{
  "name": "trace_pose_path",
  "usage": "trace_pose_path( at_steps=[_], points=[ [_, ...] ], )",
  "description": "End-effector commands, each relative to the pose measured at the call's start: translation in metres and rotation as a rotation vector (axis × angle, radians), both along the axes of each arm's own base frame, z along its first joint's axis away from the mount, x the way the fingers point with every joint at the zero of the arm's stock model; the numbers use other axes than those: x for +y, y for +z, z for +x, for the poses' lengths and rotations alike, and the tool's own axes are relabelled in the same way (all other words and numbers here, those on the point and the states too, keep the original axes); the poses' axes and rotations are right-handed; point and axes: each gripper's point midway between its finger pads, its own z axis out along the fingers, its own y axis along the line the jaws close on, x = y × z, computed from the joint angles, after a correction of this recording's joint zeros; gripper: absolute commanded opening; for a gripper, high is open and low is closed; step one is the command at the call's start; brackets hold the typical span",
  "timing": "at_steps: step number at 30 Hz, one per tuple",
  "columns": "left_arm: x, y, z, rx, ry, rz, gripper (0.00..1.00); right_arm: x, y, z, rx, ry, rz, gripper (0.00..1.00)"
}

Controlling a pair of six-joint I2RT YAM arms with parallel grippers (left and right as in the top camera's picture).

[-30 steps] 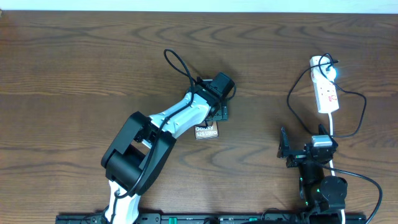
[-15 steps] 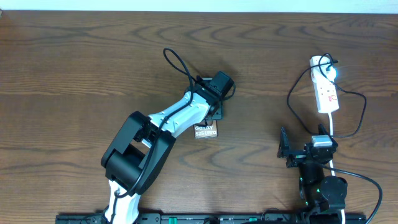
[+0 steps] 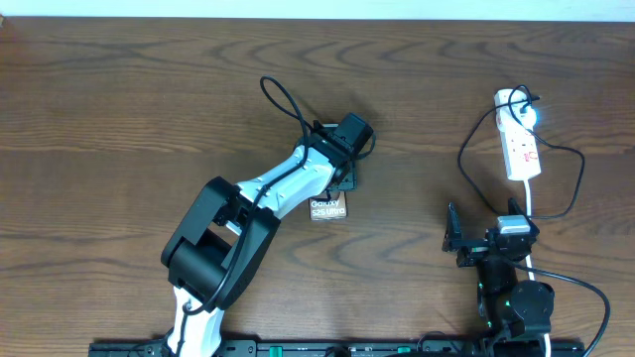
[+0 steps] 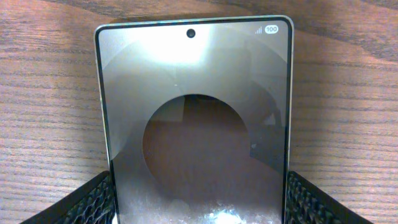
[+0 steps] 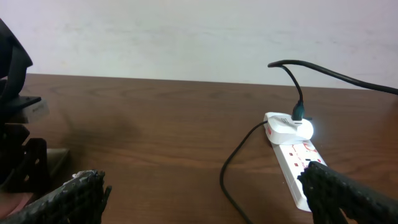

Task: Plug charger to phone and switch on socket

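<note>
Change over the last second: left pincer [image 4: 199, 186] went from wide spread to closed in on the phone [image 4: 196, 118]. The arm itself hasn't shifted in overhead, and the phone sits on the same spot of the desk [image 3: 119, 99]. Wrist view has both fingers [image 4: 87, 202] hard against the phone's long edges near its close end, so I read it as a pinch, with the rest of the slab running out ahead of the pincer, flat and screen up. Right pincer [image 5: 202, 177] hasn't changed: fully spread, empty, parked well off to the left pincer's right. The socket [image 5: 295, 158] lies ahead and right of it. The charger [image 5: 287, 129] has its white head seated in the socket's far end, and the black cable loops back toward the right pincer. Can't pick out the connector tip in any view. Meaning for the task: the phone looks secured, so that step is likely done. Still open: fetch the connector end, get it into the phone, flip the switch. Switch state unreadable from here.
</note>
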Motion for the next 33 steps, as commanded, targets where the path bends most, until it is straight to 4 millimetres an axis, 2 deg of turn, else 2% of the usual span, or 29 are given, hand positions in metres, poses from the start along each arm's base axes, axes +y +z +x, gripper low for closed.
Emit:
trace_pose_path(
  at_steps=[1, 16, 28, 33],
  points=[
    [0.008, -0.073, -0.064, 0.294, 0.008, -0.018, 0.54, -0.002, -0.001, 0.0, 0.003, -0.007, -0.009, 0.99],
    [0.009, -0.06, -0.063, 0.288, 0.009, -0.022, 0.52, -0.002, -0.001, 0.0, 0.003, -0.007, -0.009, 0.99],
    [0.003, -0.03, -0.055, 0.236, 0.002, -0.062, 0.52, -0.002, -0.001, 0.0, 0.003, -0.007, -0.009, 0.99],
    [0.002, -0.026, -0.055, 0.228, -0.002, -0.067, 0.52, -0.002, -0.001, 0.0, 0.003, -0.007, -0.009, 0.99]
  ],
)
